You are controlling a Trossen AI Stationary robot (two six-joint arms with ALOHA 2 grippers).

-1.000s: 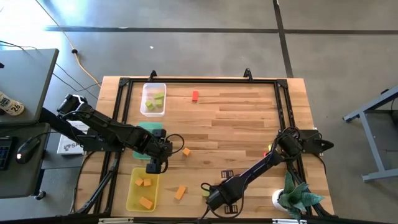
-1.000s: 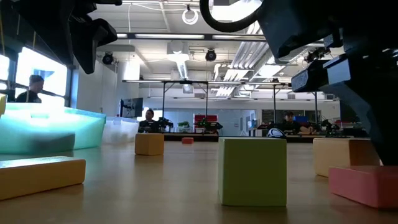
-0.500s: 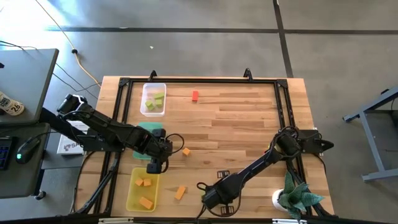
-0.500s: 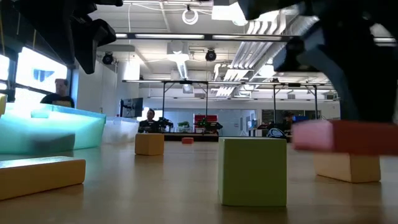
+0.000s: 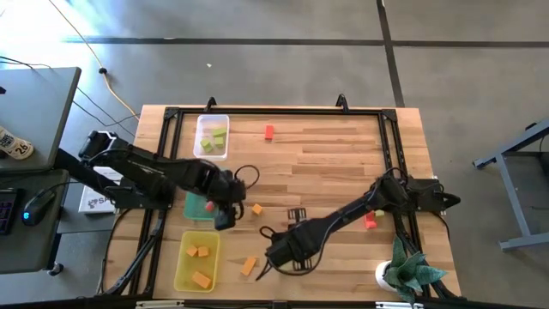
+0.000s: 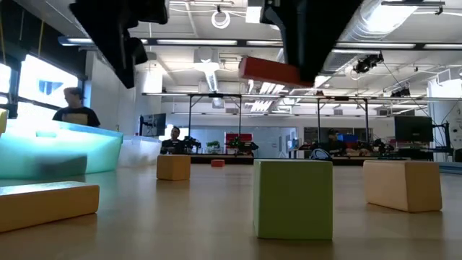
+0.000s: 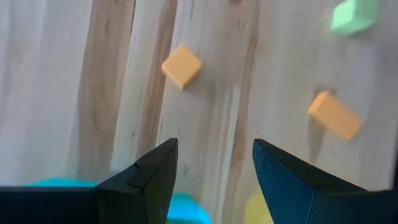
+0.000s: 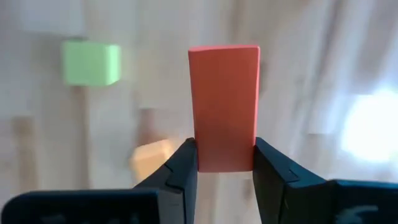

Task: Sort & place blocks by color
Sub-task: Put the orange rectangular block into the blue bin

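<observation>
Red block [image 8: 224,106]: short flat bar, clamped between the two fingers of the right end effector [image 8: 224,163] and lifted clear of the table [image 5: 343,163]. In the right wrist view its long axis runs straight out from the fingers, which grip it across the narrow width at its near end. In the low view the same bar [image 6: 268,71] hangs well above the tabletop, roughly level.

Right end effector: closed down onto the red block, over the front-centre of the table.

Left end effector [image 7: 214,163]: fingers about half open, nothing between them; over the table just beside the green tray [image 5: 196,207], with an orange cube [image 7: 181,65] and an orange bar [image 7: 334,115] lying ahead of it.

Green tray: something red shows in it in the high view, so it is judged the red destination. It lies to the left of the carried block, across the table's front half, nearer the left arm than the right.

Other stock:
- Clear tray [image 5: 211,136], far left, holding yellow-green blocks.
- Yellow tray [image 5: 196,260], near left, holding orange blocks.
- Loose red block [image 5: 268,131] at the far edge.
- Loose red block [image 5: 370,221] near the right arm.
- Yellow-green cube [image 6: 293,198], near the front.
</observation>
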